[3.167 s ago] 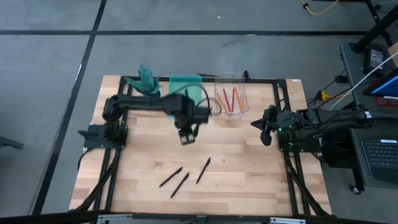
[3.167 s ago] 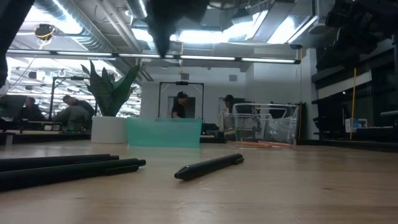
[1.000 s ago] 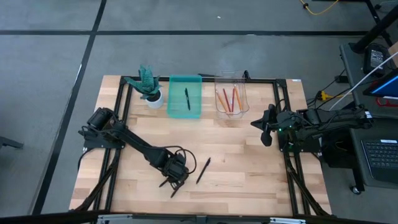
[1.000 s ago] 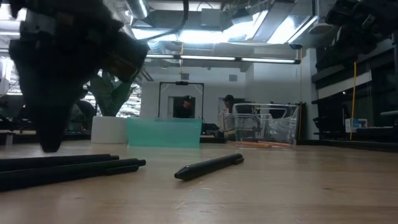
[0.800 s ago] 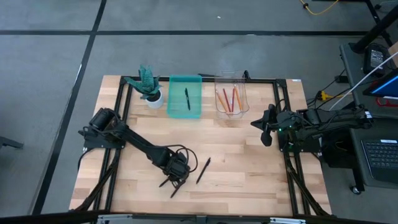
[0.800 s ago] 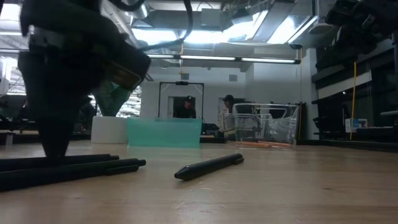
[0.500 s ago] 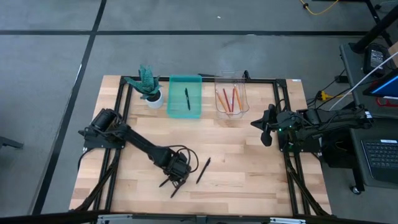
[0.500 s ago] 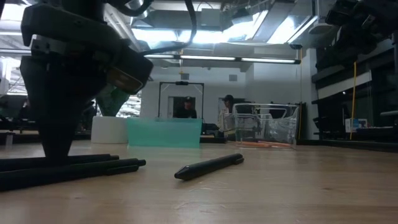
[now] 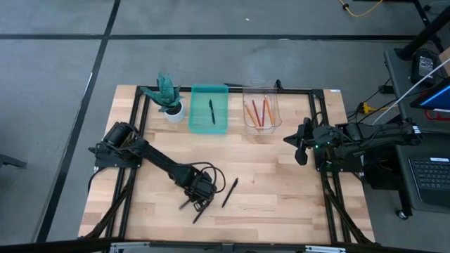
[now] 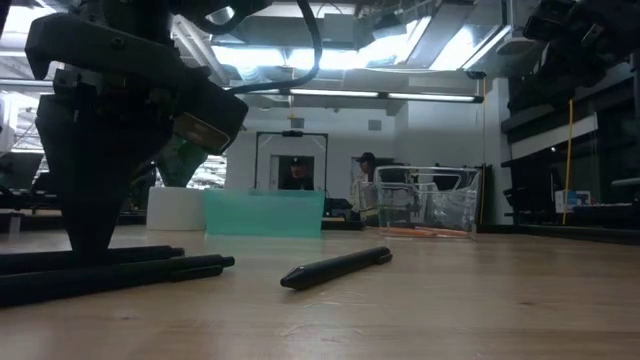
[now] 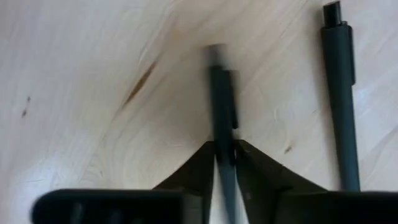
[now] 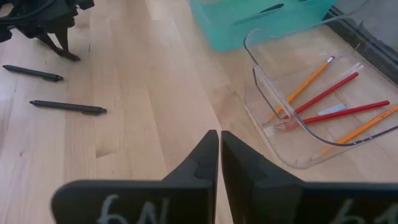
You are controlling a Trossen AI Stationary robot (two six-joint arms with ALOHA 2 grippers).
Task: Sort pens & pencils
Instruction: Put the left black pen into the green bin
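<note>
high view: the left gripper (image 9: 199, 197) is down at the table's six o'clock edge over two black pens (image 9: 188, 204). a third pen (image 9: 230, 192) lies just beside at three o'clock. a fourth pen (image 9: 211, 112) lies in the teal bin (image 9: 219, 119) at twelve o'clock. the orange and red pencils (image 9: 260, 112) sit in the clear tray (image 9: 276, 119) beside it. the right gripper (image 9: 299, 143) waits at three o'clock.

low view: the left gripper's dark bulk stands on the pair of pens at nine o'clock; the lone pen (image 10: 337, 268) lies flat at centre.

left wrist view: fingers (image 11: 198, 167) pinch narrowly on one pen's barrel (image 11: 220, 118), below its clip; the neighbour pen (image 11: 341, 93) lies apart. judged light, stiff, smooth plastic, likely to roll or pivot, so a mid-barrel hold seems safest.

right wrist view: its own fingers (image 12: 206, 158) are closed together, holding nothing; pencils in the tray at two o'clock.
</note>
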